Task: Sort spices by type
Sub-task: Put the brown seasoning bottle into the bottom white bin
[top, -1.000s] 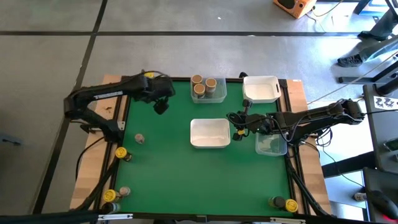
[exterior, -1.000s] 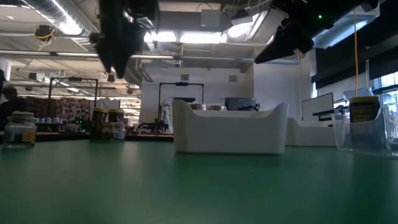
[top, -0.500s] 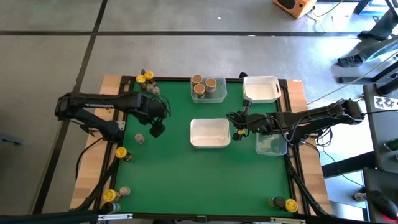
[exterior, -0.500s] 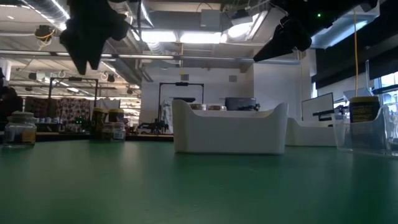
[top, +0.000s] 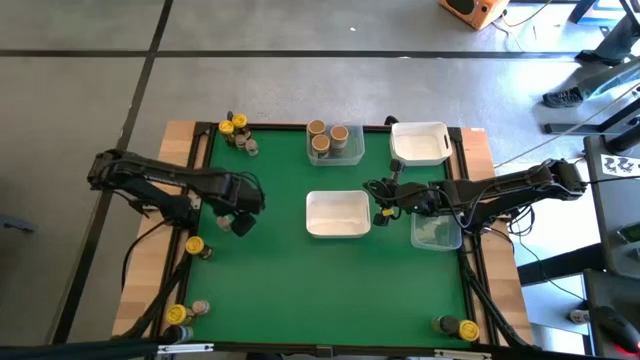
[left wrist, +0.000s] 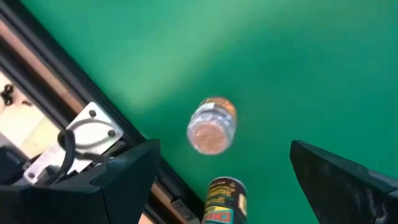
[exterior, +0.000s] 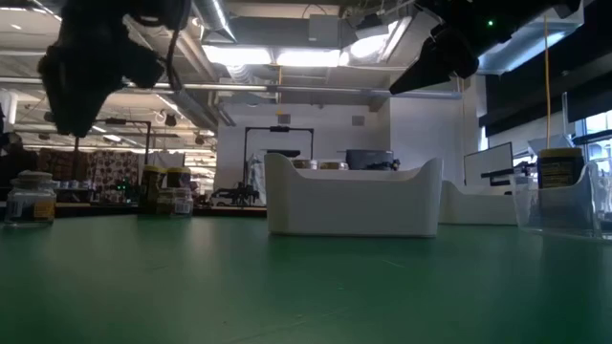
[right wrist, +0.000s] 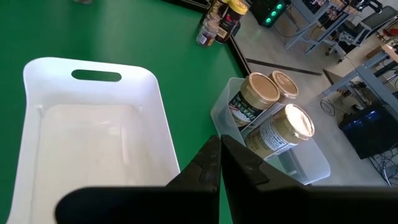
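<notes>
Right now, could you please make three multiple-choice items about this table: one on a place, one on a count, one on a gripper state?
1. Where is the left gripper?
A. over the middle white tray
B. above a lone spice jar near the table's left edge
C. over the clear tray at the far edge

2. How many tan-lidded jars stand in the clear tray at the far edge?
A. one
B. three
C. five

3. How are the right gripper's fingers?
A. shut, holding nothing
B. wide open
C. shut on a jar

Answers: 1 B, the left wrist view shows the spice jar below the open fingers. 2 B, three lids show. 3 A, the fingers meet, empty.
</notes>
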